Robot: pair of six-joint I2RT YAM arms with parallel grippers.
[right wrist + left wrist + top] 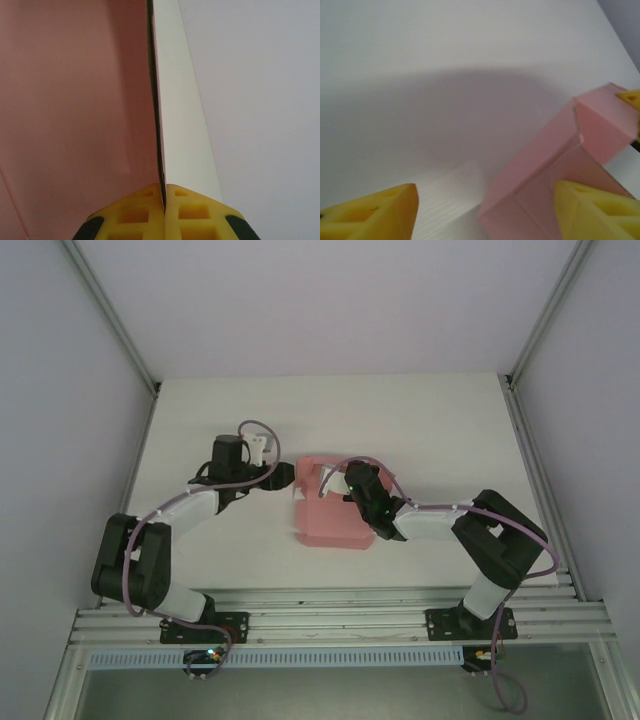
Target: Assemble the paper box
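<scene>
The box [325,525] is found on the middle of the table [450,420], well apart from the near edge and from both side edges. Its long axis is judged to run roughly from the near edge toward the far edge, with a slight slant. Nearest the arm bases, its near part is seen lying low on the table as pale pink card. Farther in, on its right far part, the right gripper [345,485] is reached in from the near right. In the right wrist view its jaws are seen pressed together on the thin edge of an upright panel [75,100], pink on both faces, so the panel is pinched and held standing. At the box's left far corner the left gripper [290,480] is brought in from the left. In the left wrist view its jaws are seen apart, with nothing clamped. A folded corner of the box [545,160] is seen between them, close against the right-hand finger [595,210] and well clear of the other. The box therefore lies to the right of the left gripper's centre line, and its raised wall is seen running away toward a yellow fingertip [631,97], judged to be the right gripper's. The left gripper is the nearer to this free corner, so the coming fold is judged to depend on it being shifted right across that wall.
</scene>
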